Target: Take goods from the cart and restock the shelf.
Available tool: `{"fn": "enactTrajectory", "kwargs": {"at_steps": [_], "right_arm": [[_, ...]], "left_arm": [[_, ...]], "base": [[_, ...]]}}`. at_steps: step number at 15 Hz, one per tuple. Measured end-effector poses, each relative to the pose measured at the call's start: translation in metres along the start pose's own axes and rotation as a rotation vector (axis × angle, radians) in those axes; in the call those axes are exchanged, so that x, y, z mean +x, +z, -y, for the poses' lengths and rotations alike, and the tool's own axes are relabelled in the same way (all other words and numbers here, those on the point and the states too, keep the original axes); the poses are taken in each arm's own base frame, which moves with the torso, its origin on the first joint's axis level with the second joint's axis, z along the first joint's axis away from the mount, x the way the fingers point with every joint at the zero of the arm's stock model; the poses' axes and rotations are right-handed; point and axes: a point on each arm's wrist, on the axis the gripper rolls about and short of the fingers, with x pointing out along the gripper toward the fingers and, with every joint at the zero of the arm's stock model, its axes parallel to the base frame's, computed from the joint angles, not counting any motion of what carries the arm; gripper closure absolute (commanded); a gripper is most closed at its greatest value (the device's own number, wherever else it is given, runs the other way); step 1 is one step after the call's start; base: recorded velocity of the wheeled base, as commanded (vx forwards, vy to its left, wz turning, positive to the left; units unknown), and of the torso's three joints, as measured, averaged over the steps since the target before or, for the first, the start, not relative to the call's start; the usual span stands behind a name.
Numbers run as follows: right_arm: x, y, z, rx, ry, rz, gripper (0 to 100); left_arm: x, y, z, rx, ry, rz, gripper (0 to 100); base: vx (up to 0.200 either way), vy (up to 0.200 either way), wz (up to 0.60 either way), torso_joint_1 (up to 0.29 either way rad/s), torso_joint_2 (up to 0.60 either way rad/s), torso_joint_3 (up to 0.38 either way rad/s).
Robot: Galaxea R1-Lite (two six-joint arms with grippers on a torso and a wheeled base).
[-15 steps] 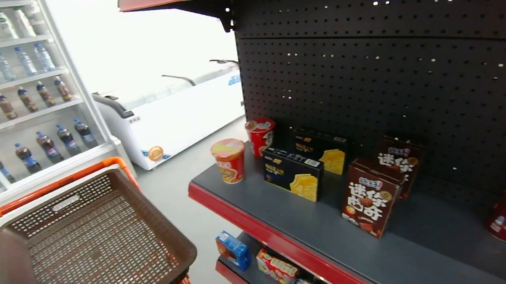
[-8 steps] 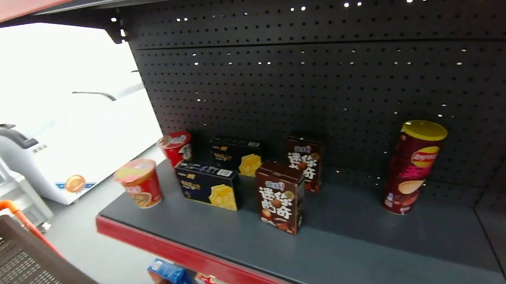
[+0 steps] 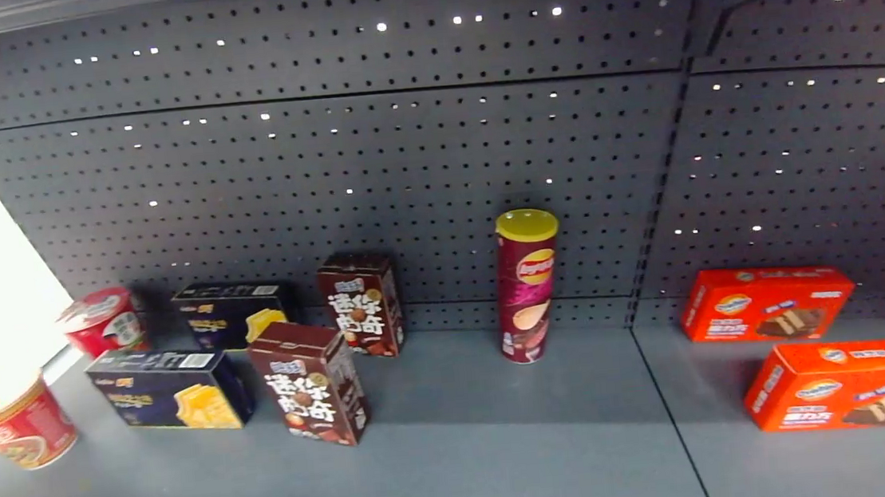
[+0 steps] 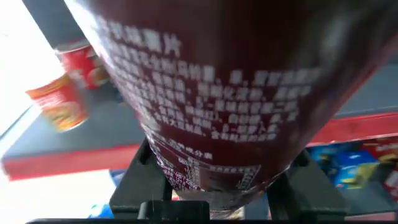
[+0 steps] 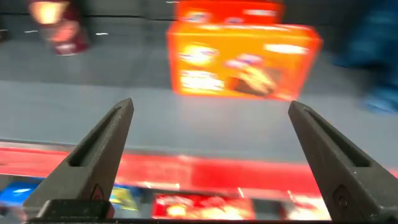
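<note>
Maroon chip can [image 4: 205, 93], cropped and blurred, clamped in left gripper [image 4: 221, 177]; right gripper [image 5: 210, 104] wide apart, empty.

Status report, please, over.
Left gripper shut on can. Right gripper open, empty. Bare shelf between shelved can and orange boxes.

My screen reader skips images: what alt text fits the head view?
A grey shelf holds, from left to right, two red cups, two dark blue boxes, two brown boxes, an upright yellow-lidded can and two orange boxes.
</note>
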Motion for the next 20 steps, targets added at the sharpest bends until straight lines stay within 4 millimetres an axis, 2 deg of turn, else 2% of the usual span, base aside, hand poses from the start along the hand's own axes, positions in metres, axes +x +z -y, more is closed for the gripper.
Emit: {"fn": "enactTrajectory", "kwargs": {"at_steps": [11, 14, 16, 18, 20], "right_arm": [[0.0, 0.0, 0.0, -0.009, 0.026, -0.006, 0], [0.007, 0.003, -0.001, -0.017, 0.054, -0.092, 0], [0.01, 0.02, -0.001, -0.133, 0.14, -0.105, 0], [0.008, 0.059, -0.001, -0.183, 0.319, -0.021, 0], [0.014, 0.082, -0.003, -0.197, 0.488, -0.012, 0]], "left_arm": [[0.002, -0.005, 0.0, -0.013, -0.011, -0.014, 100], [0.002, -0.006, 0.0, 0.0, 0.003, -0.022, 100], [0.003, -0.008, -0.001, 0.005, 0.048, -0.03, 100], [0.005, -0.015, -0.001, 0.012, 0.057, -0.043, 100], [0.008, -0.024, 0.0, 0.044, 0.066, -0.051, 100]], "base": [[0.0, 0.0, 0.0, 0.0, 0.0, 0.0], [0.0, 0.0, 0.0, 0.0, 0.0, 0.0], [0.0, 0.0, 0.0, 0.0, 0.0, 0.0], [0.0, 0.0, 0.0, 0.0, 0.0, 0.0], [0.0, 0.0, 0.0, 0.0, 0.0, 0.0]]}}
